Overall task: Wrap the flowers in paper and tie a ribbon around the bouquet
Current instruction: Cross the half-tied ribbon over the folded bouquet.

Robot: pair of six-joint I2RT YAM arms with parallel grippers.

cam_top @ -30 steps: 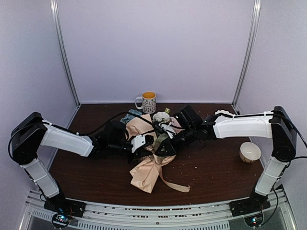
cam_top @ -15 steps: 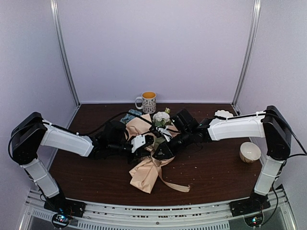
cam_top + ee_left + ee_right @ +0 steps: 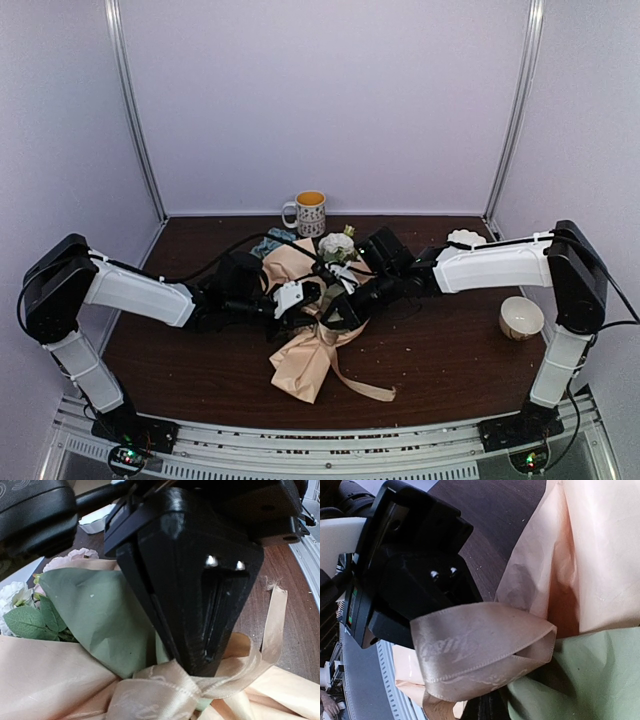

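Observation:
The bouquet (image 3: 318, 300) lies mid-table, its flowers (image 3: 337, 245) toward the back and its peach paper (image 3: 300, 365) tail toward the near edge. Sage-green paper (image 3: 100, 615) shows inside the peach paper (image 3: 600, 555). White and pink blooms with leaves (image 3: 30, 622) peek out at the back. A champagne satin ribbon (image 3: 480, 635) loops at the bouquet's waist, and its free end (image 3: 362, 385) trails on the table. My left gripper (image 3: 303, 297) is shut on the ribbon. My right gripper (image 3: 206, 670) faces it, shut on the ribbon (image 3: 160, 690) at the knot.
A white mug (image 3: 308, 211) with an orange inside stands at the back centre. A small cream bowl (image 3: 521, 318) sits at the right, beside the right arm. A white scalloped object (image 3: 465, 237) lies at the back right. Small crumbs dot the dark wooden table (image 3: 450, 360).
The right arm has edged left toward the bouquet's waist, and its jaws have closed on the ribbon. The left arm and the bouquet have stayed put.

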